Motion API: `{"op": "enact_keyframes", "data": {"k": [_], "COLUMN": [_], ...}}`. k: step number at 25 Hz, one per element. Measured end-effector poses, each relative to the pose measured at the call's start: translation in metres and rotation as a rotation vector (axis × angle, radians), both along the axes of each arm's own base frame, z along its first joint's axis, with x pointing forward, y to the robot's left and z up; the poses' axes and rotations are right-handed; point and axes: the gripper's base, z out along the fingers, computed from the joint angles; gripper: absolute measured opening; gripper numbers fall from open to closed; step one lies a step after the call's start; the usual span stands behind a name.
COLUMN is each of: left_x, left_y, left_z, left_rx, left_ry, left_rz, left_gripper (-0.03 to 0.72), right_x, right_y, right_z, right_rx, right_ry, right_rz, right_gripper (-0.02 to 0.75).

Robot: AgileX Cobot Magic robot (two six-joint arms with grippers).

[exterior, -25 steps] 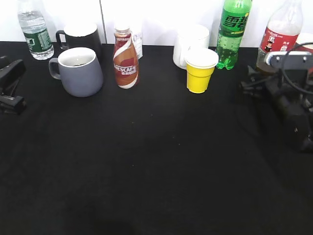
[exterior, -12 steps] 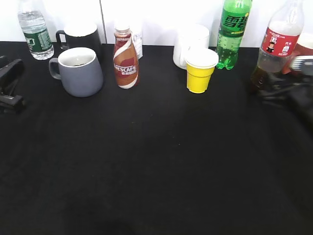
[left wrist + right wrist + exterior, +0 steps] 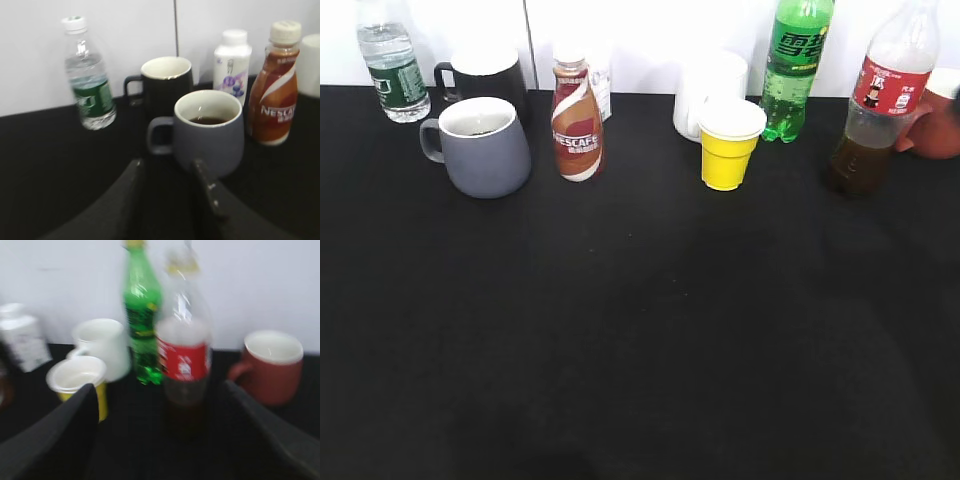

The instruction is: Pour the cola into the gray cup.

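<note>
On the black desk (image 3: 640,330), back row, left to right: water bottle (image 3: 392,60), green label, partly filled with clear liquid; black mug (image 3: 485,75), contents not visible; gray cup (image 3: 480,145), just in front of the black mug, handle to the left, a little dark liquid at the bottom in the left wrist view; Nescafe bottle (image 3: 577,120), brown and white, capped; small white bottle (image 3: 231,62) behind it; white mug (image 3: 710,90); yellow cup (image 3: 730,145), white inside, just in front of the white mug; green soda bottle (image 3: 798,65); cola (image 3: 878,105), upright at far right, red label, dark liquid in the lower part only; reddish mug (image 3: 935,125) just beside it, white interior. Left claw (image 3: 170,195): narrowly parted, empty, pointing at the gray cup, apart from it. Right claw (image 3: 160,435): spread wide, empty, cola between its blurred fingers (image 3: 55,435) but farther back.
</note>
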Motion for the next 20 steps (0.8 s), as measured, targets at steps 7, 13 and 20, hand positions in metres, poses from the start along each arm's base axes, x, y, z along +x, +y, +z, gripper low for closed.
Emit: {"op": "enact_keyframes", "data": {"k": [7, 13, 20], "left_x": [-0.098, -0.15, -0.123], "left_y": [0.028, 0.039, 0.028], "left_z": [0.03, 0.022, -0.028], "left_rx": [0.086, 0.053, 0.048], "left_ry": [0.041, 0.074, 0.302], "left_rz": [0.098, 0.118, 0.058], "left_gripper": [0.197, 0.196, 0.196], "right_x": [-0.137, -0.205, -0.194], "right_y": [-0.022, -0.041, -0.039], "right_z": [0.094, 0.063, 0.03], "right_rx": [-0.093, -0.164, -0.182], "right_ry": [-0.108, 0.014, 0.205], "right_rz": [0.135, 0.127, 0.14], "right_gripper": [0.559, 0.557, 0.556]}}
